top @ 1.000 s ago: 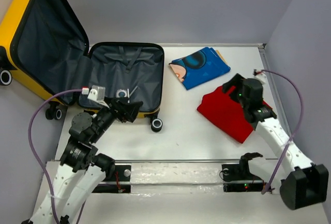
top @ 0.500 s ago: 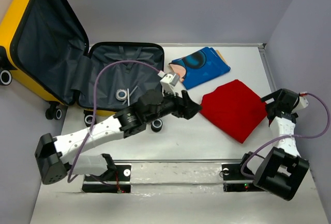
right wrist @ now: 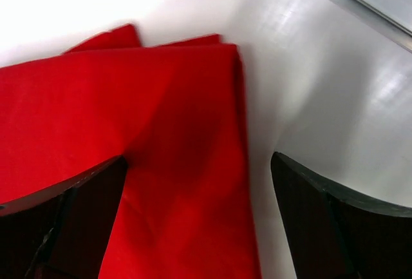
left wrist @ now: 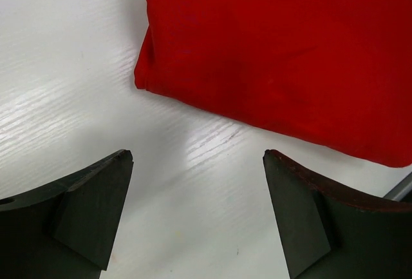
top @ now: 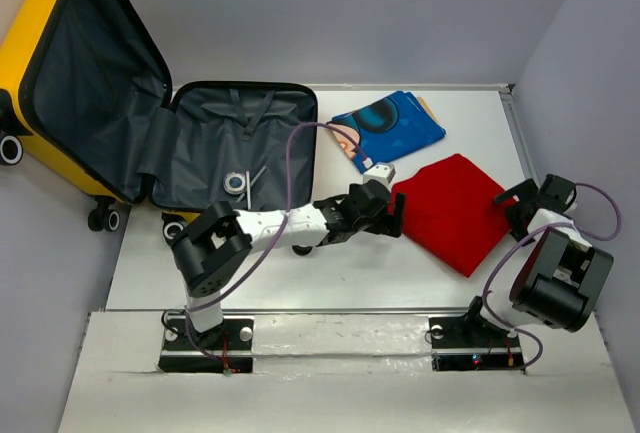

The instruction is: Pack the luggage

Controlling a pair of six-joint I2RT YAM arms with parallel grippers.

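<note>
The yellow luggage (top: 40, 43) lies open at the back left, its dark grey lining (top: 240, 143) facing up. A folded red garment (top: 450, 208) lies right of centre on the table. It also shows in the left wrist view (left wrist: 283, 53) and the right wrist view (right wrist: 129, 131). My left gripper (top: 393, 215) is open and empty, low over the table just short of the garment's left corner. My right gripper (top: 512, 201) is open at the garment's right edge, one finger over the cloth, one over bare table.
A folded blue printed garment (top: 388, 128) lies behind the red one, next to the suitcase. A caster wheel (top: 100, 218) sticks out at the suitcase's near left corner. Grey walls close the back and right. A metal rail (top: 340, 311) runs along the near edge.
My left arm has stretched right from the suitcase to the red garment's left corner. My right arm has drawn back from over the garment to its right edge.
</note>
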